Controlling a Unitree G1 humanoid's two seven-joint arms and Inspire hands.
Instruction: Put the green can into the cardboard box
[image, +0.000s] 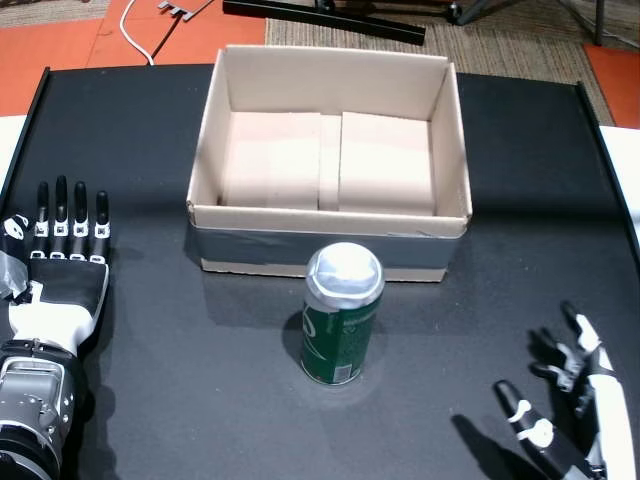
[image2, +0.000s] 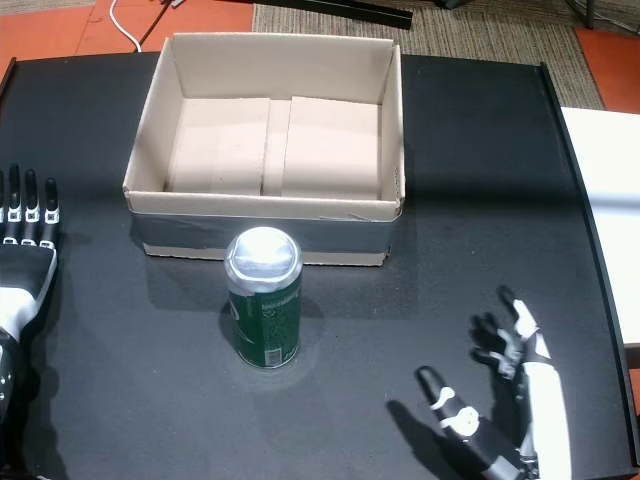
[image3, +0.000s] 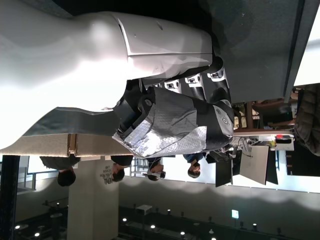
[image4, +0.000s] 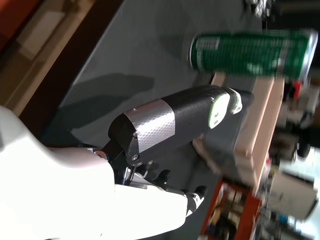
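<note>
The green can (image: 342, 315) stands upright on the black table (image: 150, 350), just in front of the near wall of the cardboard box (image: 330, 238) and apart from it; in both head views its silver top faces up and no hand touches it. The box, open upward with its bottom flaps lying flat and nothing inside, is the landmark for what follows.

Right hand (image: 570, 410): in front of the box and off past its right corner, well apart from the can, fingers spread and holding nothing. In the right wrist view the thumb (image4: 200, 115) points toward the can (image4: 252, 47), with bare table between them. This posture reads as readiness for a side grasp, so the task appears not yet begun.

Left hand (image: 60, 260): left of the box's near left corner, palm down above the table, fingers straight and together-parallel, holding nothing. It seems parked clear of the working area.

Open room: the table in front of the box is bare on both sides of the can, giving the right hand an unobstructed sideways approach. The constraint is the box's near wall, whose rim stands about level with the can's upper part; the can will likely have to be lifted over this rim before moving inward. The table's raised right edge (image: 610, 160) lies beyond the right hand.
</note>
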